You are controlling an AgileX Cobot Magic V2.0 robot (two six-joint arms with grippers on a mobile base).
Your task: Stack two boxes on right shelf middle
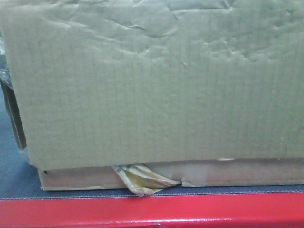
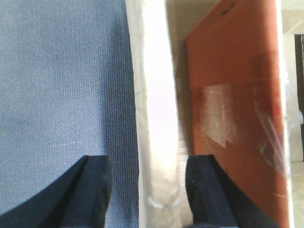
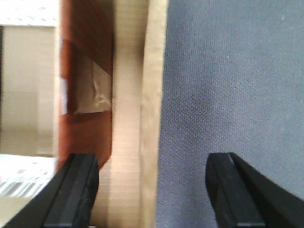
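We record one plain brown corrugated cardboard box point(image 1: 156, 85) filling the front view, resting on the grey mat point(image 1: 14, 178) just behind its red edge point(image 1: 152, 211), with a yellowish scrap of tape point(image 1: 142, 179) hanging at its lower front seam. The left gripper point(image 2: 149, 194) is released, its jaws straddling the box's left wall point(image 2: 154, 104), one finger over the mat and one inside. The right gripper point(image 3: 152, 190) is likewise spread wide astride the opposite wall point(image 3: 152, 95).

Brown box point(image 1: 156, 85) on red-edged grey mat point(image 1: 18, 183)
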